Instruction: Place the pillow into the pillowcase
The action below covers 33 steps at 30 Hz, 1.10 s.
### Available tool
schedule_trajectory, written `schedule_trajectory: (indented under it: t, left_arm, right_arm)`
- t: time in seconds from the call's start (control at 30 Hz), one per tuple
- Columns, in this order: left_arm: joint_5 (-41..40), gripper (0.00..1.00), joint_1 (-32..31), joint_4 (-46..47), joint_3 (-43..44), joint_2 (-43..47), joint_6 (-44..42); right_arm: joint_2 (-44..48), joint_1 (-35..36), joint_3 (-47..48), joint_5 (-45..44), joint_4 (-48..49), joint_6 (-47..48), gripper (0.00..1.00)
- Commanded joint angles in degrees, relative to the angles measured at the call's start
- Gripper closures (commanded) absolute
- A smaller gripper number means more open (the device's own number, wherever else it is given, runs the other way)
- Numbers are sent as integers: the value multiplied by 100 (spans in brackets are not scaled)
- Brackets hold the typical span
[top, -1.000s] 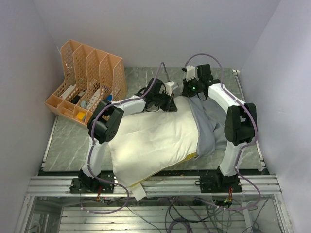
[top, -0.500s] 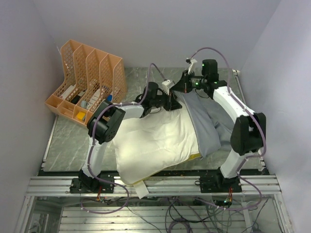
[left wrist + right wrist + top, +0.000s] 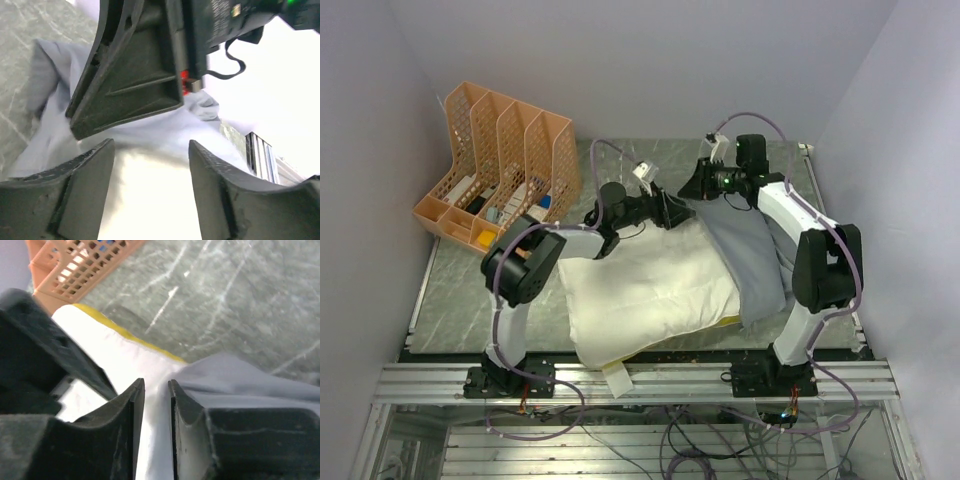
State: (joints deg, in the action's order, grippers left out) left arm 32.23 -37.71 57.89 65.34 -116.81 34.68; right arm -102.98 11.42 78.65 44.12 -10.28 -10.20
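The cream pillow (image 3: 645, 290) lies across the middle of the table, its right end under the blue-grey pillowcase (image 3: 755, 255). Both grippers meet at the pillow's far edge. My left gripper (image 3: 672, 212) hovers open over the pillow (image 3: 150, 200), with nothing between its fingers (image 3: 90, 190); the pillowcase (image 3: 55, 130) lies just beyond. My right gripper (image 3: 692, 188) (image 3: 155, 383) is open by a narrow gap at the seam where the pillowcase (image 3: 240, 385) meets the pillow (image 3: 100, 340). Pale cloth shows through that gap.
An orange file rack (image 3: 500, 160) with several small items stands at the back left. A white tag (image 3: 617, 378) at the pillow's near corner hangs over the aluminium rail (image 3: 840, 380). Walls close in on both sides.
The left gripper went from shut to wide open and its arm rose higher. The right gripper's jaws parted slightly. The pillow settled flatter on the table.
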Motion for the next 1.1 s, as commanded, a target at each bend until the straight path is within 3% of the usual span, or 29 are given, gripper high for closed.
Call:
schedule_trajectory:
  t: [0.0, 0.2, 0.4, 0.5, 0.6, 0.67, 0.77, 0.9, 1.07]
  left_arm:
    - [-536, 27, 54, -914, -327, 979, -861]
    - [-927, 25, 142, -3592, -107, 1684, -1918]
    - [-1501, 20, -89, -5739, -6, 2517, -2630]
    - [-2300, 18, -1019, -5455, -866, 3265, -3494]
    - [-2578, 16, -2176, -4220, -2077, 4055, -4576]
    - [-2526, 14, -2541, -3528, -2625, 4240, -4910]
    - [-2761, 14, -3100, -3539, -2643, 4060, -5256]
    - [-3747, 14, -3860, -4001, -2217, 3293, -5502]
    - [-4900, 13, -4182, -3643, -2271, 2566, -5363]
  right_arm:
    - [33, -193, 432, -41, -799, 889, 68]
    - [764, -406, 786, -92, -1540, 1850, 40]
    - [2035, -417, -128, -588, -2848, 3657, 33]
    - [2832, -415, -936, -702, -3701, 4718, 30]
    - [3580, -413, -1643, -999, -4182, 5175, 28]
    - [3859, -404, -1886, -1163, -4485, 5326, 27]
    - [3961, -383, -1997, -1478, -4804, 5391, 27]
    - [3933, -258, -2328, -2081, -4951, 5394, 27]
    - [3932, 79, -2714, -2530, -4953, 5222, 27]
